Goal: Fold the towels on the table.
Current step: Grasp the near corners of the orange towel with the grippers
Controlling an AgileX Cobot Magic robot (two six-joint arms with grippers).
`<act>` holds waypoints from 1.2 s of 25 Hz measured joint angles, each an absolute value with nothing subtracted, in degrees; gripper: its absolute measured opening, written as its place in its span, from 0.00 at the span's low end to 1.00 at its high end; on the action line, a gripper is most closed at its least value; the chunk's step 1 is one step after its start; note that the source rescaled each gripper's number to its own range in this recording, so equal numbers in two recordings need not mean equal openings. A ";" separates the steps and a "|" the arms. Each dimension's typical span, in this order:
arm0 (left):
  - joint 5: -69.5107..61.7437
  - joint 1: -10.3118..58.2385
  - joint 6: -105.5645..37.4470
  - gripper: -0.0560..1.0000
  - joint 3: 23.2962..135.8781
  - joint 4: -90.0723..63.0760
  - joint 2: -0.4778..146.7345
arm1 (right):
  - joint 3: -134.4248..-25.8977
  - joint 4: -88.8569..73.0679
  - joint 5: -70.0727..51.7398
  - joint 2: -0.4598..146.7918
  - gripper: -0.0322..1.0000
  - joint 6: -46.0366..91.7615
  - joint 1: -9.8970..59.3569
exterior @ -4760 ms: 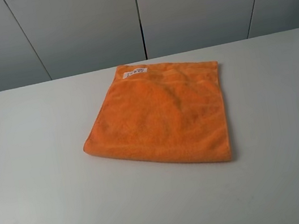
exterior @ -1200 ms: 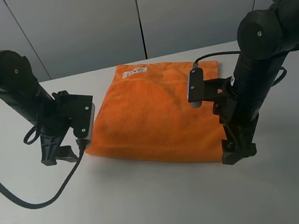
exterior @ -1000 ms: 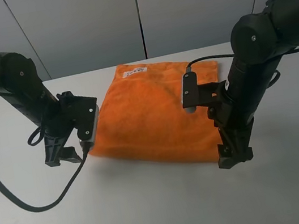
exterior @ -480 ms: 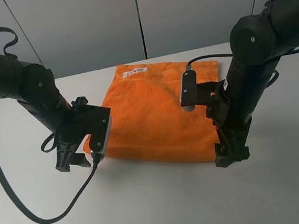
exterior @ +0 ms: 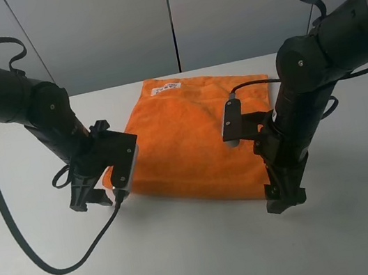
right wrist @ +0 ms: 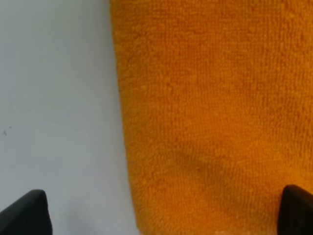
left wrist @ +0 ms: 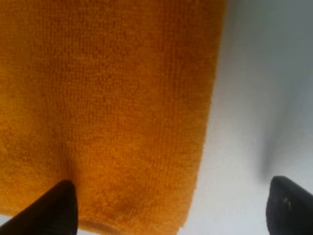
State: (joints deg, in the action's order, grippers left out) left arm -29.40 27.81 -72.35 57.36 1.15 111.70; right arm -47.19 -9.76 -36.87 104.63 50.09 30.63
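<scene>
The orange towel (exterior: pixel 191 136) lies flat on the white table (exterior: pixel 191 263), with its white label (exterior: pixel 167 89) at the far edge. My left gripper (exterior: pixel 90 198) is low at the towel's near left corner. In the left wrist view the gripper (left wrist: pixel 171 215) is open, its fingertips (left wrist: pixel 58 205) wide apart astride the towel's corner (left wrist: pixel 107 98). My right gripper (exterior: pixel 284 200) is low at the near right corner. In the right wrist view that gripper (right wrist: pixel 161 215) is open, one fingertip (right wrist: pixel 24 213) over bare table (right wrist: pixel 54 73), the other over the towel (right wrist: pixel 210 98).
Grey wall panels (exterior: pixel 171 19) stand behind the table's far edge. Black cables (exterior: pixel 49 262) hang from both arms; the left one loops over the table near the front left. Bare white tabletop surrounds the towel on all sides.
Both arms came in over the table and dropped to the towel's near corners. In the last half second the right gripper shifted slightly lower; the left barely moved. The towel has not moved.
</scene>
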 joint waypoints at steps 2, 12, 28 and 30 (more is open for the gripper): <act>-29.40 27.81 -72.35 1.00 57.36 1.15 112.19 | -47.19 -9.76 -36.87 104.94 1.00 50.09 30.63; -29.26 27.81 -72.18 1.00 57.36 1.15 112.68 | -47.31 -11.06 -36.12 108.40 1.00 49.68 30.63; -26.53 27.89 -72.12 1.00 55.38 1.47 112.68 | -47.31 -11.71 -35.63 108.50 1.00 49.57 30.63; -25.94 27.89 -72.12 1.00 54.28 1.75 112.32 | -47.31 -11.65 -35.53 108.50 1.00 49.57 30.63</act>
